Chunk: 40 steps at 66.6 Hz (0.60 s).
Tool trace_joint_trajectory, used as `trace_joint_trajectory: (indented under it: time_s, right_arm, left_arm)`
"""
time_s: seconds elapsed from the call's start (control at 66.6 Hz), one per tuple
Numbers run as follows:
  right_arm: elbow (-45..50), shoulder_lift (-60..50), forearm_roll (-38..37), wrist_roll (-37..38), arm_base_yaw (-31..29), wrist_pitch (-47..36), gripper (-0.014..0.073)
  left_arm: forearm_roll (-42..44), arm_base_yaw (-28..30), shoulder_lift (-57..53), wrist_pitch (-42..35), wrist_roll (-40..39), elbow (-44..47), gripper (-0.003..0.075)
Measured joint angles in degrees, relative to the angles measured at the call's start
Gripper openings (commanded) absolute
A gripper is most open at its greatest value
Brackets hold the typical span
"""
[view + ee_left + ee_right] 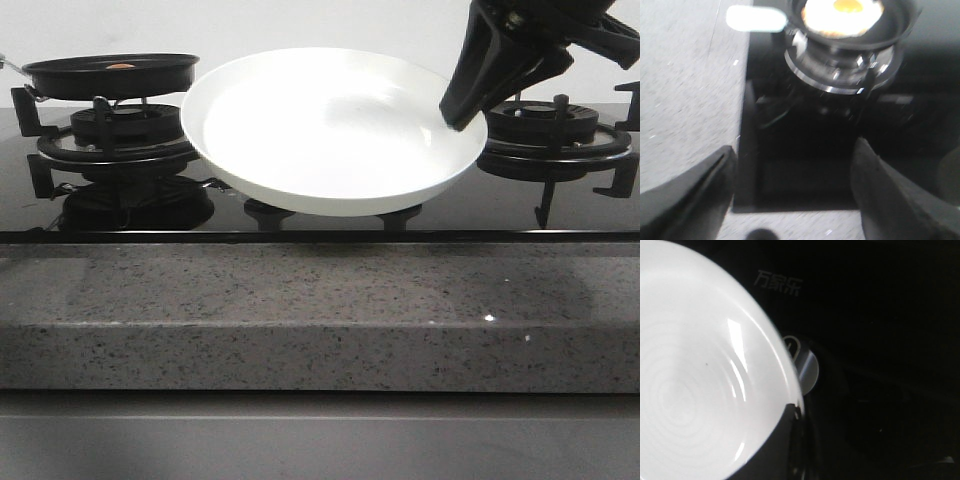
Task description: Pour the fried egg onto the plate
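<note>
In the black frying pan [112, 75] on the far left burner [118, 135] lies the fried egg [841, 16], a small flat pale piece with an orange yolk spot, seen only as an orange speck from the front; it looks light and thin, and on the slick pan floor it will likely slide rather than tumble, so the pan itself is the thing to take hold of, by the handle that pokes out at the left edge of the front view. The left gripper [795, 192] hangs above the dark glass hob with its fingers spread wide and nothing between them, well short of the pan. The plate [330, 125] is raised above the middle of the hob, tilted toward the camera, pinched at its right rim by the right gripper [462, 112]; glossy, stiff and breakable, it could slip in so small a bite at the edge. In the right wrist view the fingers themselves are hard to make out, though the rim seems to run between them. Beyond stand the right burner [555, 135], a control knob [805, 367] and the speckled stone counter [320, 310]; the pan supports are beneath the pan, and nothing rises between pan and plate
</note>
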Motion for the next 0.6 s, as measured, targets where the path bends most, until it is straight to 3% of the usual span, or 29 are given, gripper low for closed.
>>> trace_joint_trajectory:
  time_s: [0.225, 0.36, 0.466, 0.601]
  right_arm:
    - [0.00, 0.00, 0.00, 0.00, 0.00, 0.00, -0.0057]
    - [0.00, 0.00, 0.00, 0.00, 0.00, 0.00, -0.0057]
    - [0.00, 0.00, 0.00, 0.00, 0.00, 0.00, -0.0057]
    - [0.00, 0.00, 0.00, 0.00, 0.00, 0.00, -0.0057]
  left_arm:
    - [2.00, 0.15, 9.82, 10.06, 0.00, -8.82, 0.0572]
    - [-0.34, 3.46, 16.14, 13.66, 1.40, -14.68, 0.0571]
    - [-7.51, 8.90, 20.49, 16.09, 6.53, -19.04, 0.0571]
    - [-24.29, 18.74, 26.28, 18.94, 15.57, -23.54, 0.0571]
